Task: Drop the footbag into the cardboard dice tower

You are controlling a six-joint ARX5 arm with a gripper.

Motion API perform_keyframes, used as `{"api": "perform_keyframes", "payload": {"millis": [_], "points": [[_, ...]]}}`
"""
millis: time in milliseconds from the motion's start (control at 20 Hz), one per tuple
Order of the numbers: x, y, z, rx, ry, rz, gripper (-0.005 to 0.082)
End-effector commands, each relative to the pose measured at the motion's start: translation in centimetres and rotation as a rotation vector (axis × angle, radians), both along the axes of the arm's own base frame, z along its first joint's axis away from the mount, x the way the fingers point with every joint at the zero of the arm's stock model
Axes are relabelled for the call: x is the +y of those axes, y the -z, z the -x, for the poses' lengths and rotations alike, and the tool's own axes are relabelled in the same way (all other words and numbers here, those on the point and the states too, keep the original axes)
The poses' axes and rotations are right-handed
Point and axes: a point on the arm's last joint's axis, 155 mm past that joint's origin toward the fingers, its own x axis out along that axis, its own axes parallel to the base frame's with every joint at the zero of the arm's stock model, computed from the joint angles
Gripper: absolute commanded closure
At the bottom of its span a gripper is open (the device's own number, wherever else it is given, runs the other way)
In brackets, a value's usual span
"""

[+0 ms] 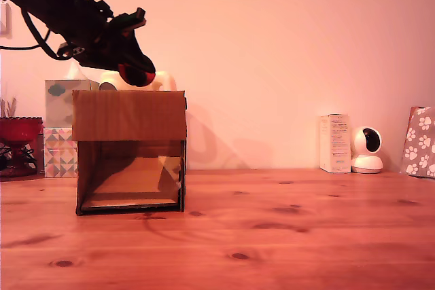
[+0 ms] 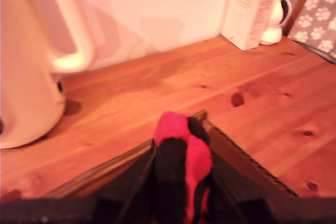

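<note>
The cardboard dice tower [image 1: 129, 151] is standing on the table [image 1: 285, 236]. At its twelve o'clock, the gripper [image 1: 138, 73] is pinching the footbag [image 1: 136, 75] just above the rim; centring it over the opening before releasing looks wise.

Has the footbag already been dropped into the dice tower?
No, in the exterior view the footbag is held in the gripper above the top of the cardboard dice tower.

Strong pink-red colour cast in both views. Exterior view sharp; soft shadows fall on the wall [image 1: 285, 66]. Wrist view blurred, with glare on the kettle [image 2: 31, 66].
</note>
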Motion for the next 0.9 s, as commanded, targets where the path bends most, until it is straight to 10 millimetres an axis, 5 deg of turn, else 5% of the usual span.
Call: {"api": "perform_keyframes", "payload": {"millis": [0,100,300,400,550,600,850], "points": [[-0.2,-0.5,-0.4,-0.035,0.018,-0.028,0.0327],[-0.2,-0.6,-0.3,-0.031,0.022,-0.038,0.0069],[0.0,-0.6,0.7,0.041,0.026,-0.060,0.0076],[0.1,-1.5,1.5,0.060,0.031,-0.063,0.0189],[0.2,-2.6,3.6,0.085,0.057,-0.058,0.0700],[0.3,-2.8,4.4,0.096,0.070,-0.060,0.0790],[0.6,-3.7,6.5,0.090,0.098,-0.072,0.0793]]}}
